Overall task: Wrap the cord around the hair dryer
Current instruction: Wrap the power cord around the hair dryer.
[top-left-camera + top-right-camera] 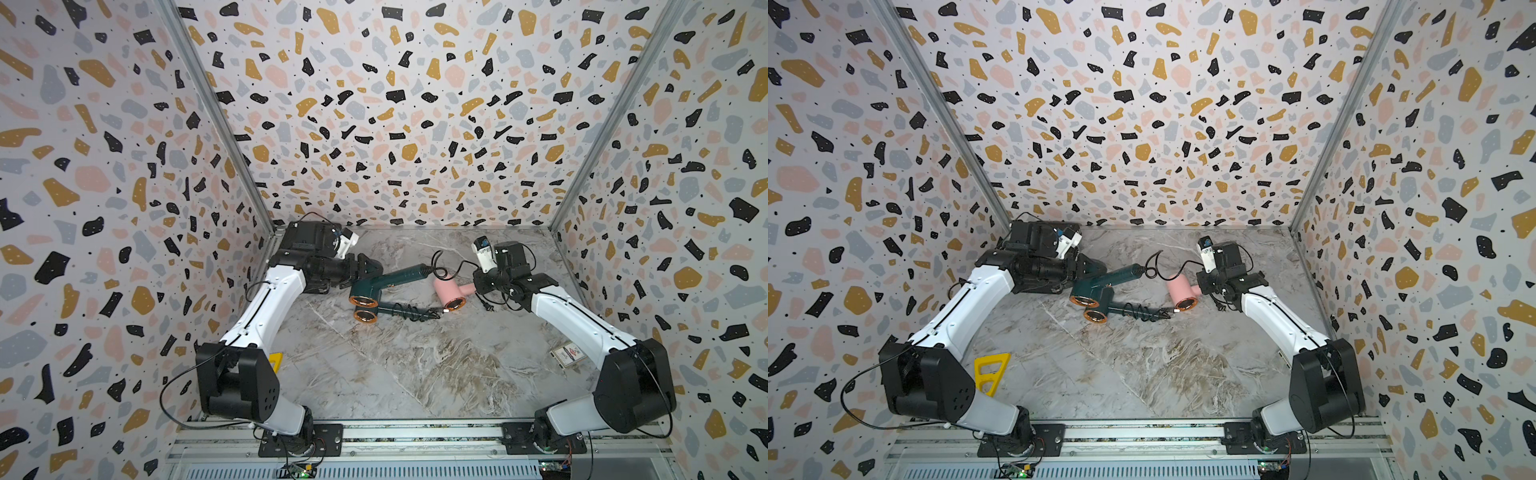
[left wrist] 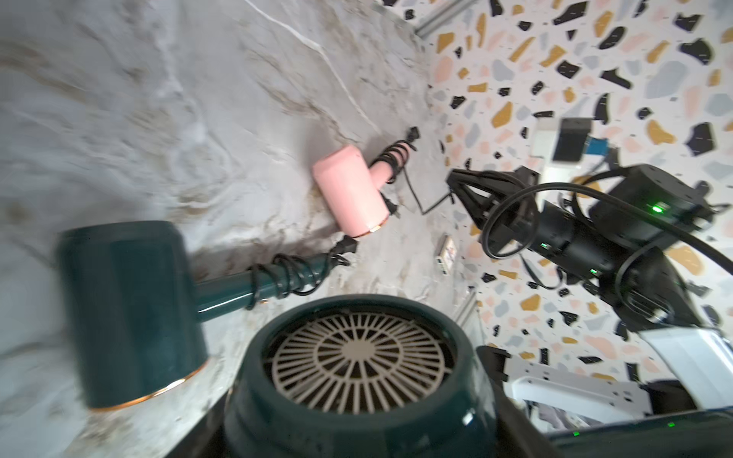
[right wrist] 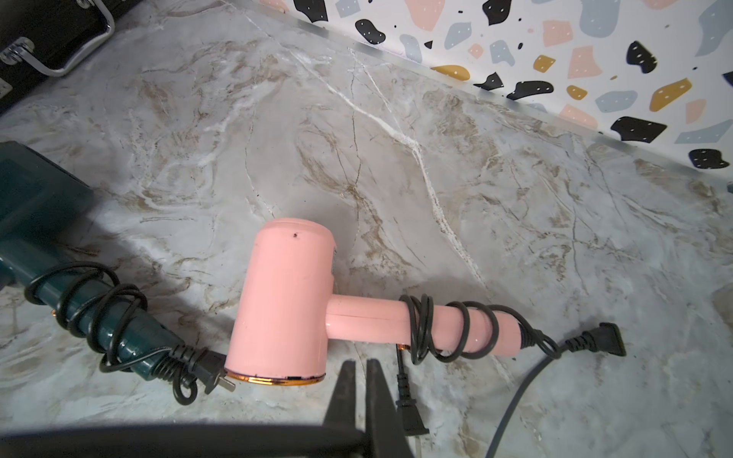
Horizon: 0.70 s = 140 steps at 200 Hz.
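- Hair dryer count on the table point(image 1: 415, 374) is three, so I'm placing everything off the pink hair dryer point(image 1: 451, 291).
- Left end effector point(image 1: 368, 270) is clamped tight on the barrel of a green hair dryer point(image 1: 374, 286), on the left arm's side of the pink one. In the left wrist view its rear grille sits right up against the camera.
- That dryer's handle points toward the pink one and is bare. Its cord point(image 2: 486, 228) is loose: it loops off the handle end, runs past the far side of the pink one and ends in a loose plug point(image 3: 599, 341) just beyond the tip of the pink handle.
- Right end effector point(image 3: 361, 363) sits just beside the pink handle, fingers pinched nearly together, the held dryer's loose cord between them. It's well apart from the held dryer.
- Second green dryer point(image 3: 99, 313) lies flat, handle already wrapped, with its tip just beside the pink one's nozzle rim. The pink handle is wrapped as well.
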Motion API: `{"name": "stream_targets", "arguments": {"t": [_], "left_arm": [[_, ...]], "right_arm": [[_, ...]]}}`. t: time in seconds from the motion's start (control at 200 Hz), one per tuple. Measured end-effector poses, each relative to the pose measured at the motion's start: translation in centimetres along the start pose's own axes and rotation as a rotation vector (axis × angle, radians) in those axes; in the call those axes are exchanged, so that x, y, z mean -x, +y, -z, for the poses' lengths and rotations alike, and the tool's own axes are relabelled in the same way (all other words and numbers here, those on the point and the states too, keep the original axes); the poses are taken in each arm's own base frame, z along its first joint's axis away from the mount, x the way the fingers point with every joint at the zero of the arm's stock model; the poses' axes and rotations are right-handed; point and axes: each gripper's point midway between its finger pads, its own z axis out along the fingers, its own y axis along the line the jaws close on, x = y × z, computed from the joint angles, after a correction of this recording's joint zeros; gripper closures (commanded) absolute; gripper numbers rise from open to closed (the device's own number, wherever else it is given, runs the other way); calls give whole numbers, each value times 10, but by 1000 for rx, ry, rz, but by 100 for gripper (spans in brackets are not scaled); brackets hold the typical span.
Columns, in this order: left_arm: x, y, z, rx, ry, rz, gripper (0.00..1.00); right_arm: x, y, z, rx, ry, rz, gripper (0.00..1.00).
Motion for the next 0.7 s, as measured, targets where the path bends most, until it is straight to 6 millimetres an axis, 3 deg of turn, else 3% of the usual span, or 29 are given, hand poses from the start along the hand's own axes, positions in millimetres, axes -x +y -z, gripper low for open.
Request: {"name": "stream_targets", "arguments": {"t": [0.145,0.275,0.385,0.556,0.701], "left_arm": [[7,0,-9,-84,-52,74,100],[28,0,-7,-69,-135,86,100],[42,14,-2,52,-203,92,100],[59,48,12,384,-286,20,100],[47,83,12,656,-243,-69,100]], "right_arm": [[-13,21,-16,38,51,29,100],[-22,61,-18,103,88,106,100],[-30,93,-13,158,110,177,100],[-37,124,13,212,132,282,100],[-12,126,49,196,61,335,100]]}}
